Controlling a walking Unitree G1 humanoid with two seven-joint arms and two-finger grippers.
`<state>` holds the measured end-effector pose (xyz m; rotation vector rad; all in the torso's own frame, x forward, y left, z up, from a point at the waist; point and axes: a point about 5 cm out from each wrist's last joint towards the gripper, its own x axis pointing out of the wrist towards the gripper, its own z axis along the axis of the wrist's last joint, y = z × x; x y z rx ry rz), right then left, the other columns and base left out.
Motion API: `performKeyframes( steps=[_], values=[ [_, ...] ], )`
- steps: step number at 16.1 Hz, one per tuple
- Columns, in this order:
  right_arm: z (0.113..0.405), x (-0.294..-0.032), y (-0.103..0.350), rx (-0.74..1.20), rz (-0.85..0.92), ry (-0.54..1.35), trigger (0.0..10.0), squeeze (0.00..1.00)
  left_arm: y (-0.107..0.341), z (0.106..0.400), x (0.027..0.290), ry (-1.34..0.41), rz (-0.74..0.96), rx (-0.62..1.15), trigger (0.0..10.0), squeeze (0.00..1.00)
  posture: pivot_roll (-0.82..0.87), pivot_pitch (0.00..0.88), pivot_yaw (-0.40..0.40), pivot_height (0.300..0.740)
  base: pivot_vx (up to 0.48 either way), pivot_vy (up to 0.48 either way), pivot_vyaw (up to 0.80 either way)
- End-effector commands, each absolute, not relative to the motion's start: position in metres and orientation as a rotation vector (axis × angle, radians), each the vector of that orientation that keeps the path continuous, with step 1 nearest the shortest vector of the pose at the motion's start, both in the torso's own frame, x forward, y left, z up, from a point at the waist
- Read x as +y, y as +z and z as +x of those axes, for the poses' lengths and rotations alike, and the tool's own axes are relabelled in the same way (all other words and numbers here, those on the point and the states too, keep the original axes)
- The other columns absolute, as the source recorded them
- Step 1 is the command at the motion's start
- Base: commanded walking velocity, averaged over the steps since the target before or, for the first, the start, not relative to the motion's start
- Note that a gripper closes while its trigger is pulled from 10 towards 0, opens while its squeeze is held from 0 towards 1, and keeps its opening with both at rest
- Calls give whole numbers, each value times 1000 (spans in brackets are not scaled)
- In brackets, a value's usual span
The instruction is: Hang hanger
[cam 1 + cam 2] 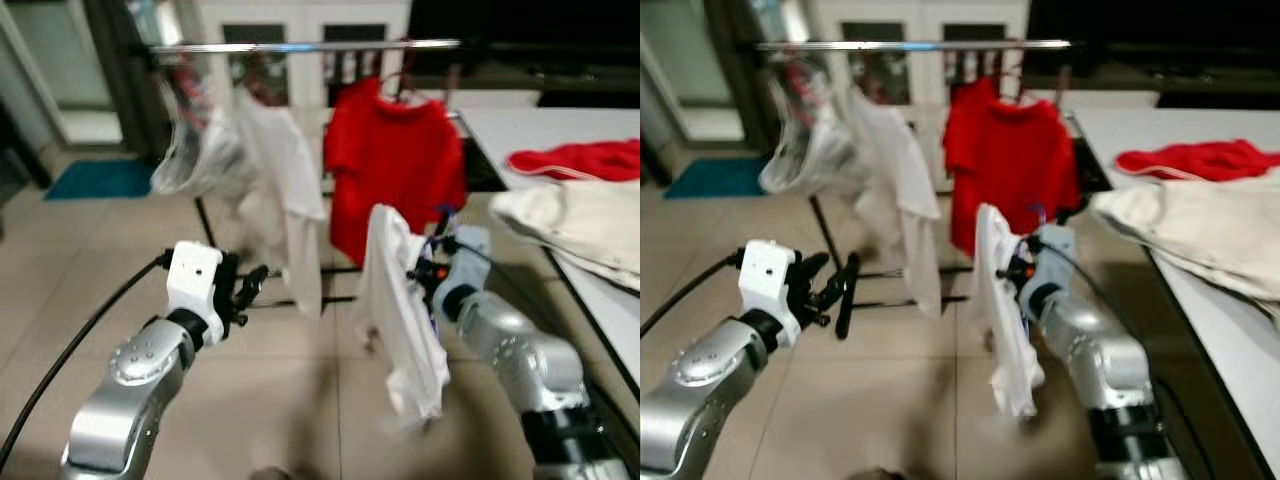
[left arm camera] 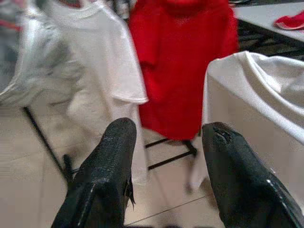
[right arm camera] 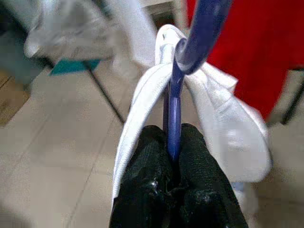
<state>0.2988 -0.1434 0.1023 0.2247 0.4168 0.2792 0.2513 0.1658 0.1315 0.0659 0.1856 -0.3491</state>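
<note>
While the right hand (image 3: 173, 156) pinches the blue hanger (image 3: 176, 102) tight between its fingers, a white shirt (image 1: 400, 300) draped over it, the left hand (image 2: 166, 142) waits wide and empty. Hanging remains undone: the rail (image 1: 300, 46) stands well beyond and above, already carrying a red shirt (image 1: 395, 165).

Hanger (image 3: 174, 118) mostly hidden under white shirt (image 1: 400, 310); hook cut off by frame edge. Rail (image 1: 300, 46) clothes blurred. Worktop (image 1: 560, 130) cut off at right.
</note>
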Motion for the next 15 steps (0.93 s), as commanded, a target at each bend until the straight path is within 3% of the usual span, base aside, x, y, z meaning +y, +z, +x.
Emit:
performKeyframes(
  steps=[1,3,6,10,11,12,15],
  values=[
    [300,-134,117,328,208,342,10000,0,127,252,168,-321,93,194,10000,0,100,0,-4,740,0,0,0],
    [299,-132,123,283,276,378,10000,0,127,254,166,-302,111,187,10000,0,101,0,3,740,0,0,0],
    [300,-121,130,242,274,443,10000,0,128,258,159,-319,113,174,10000,0,81,0,12,740,0,-457,0],
    [296,-113,141,197,266,584,10000,0,123,261,168,-295,96,181,10000,0,87,0,14,740,0,0,0],
    [296,-112,146,182,276,612,10000,0,122,260,171,-302,80,202,10000,588,91,0,17,740,0,0,0],
    [296,-111,152,164,290,648,10000,0,121,260,174,-314,67,224,10000,1000,92,0,20,740,0,0,0],
    [294,-105,167,139,284,777,10000,0,121,272,182,-348,33,226,10000,1000,79,0,26,740,0,0,0]
  ],
)
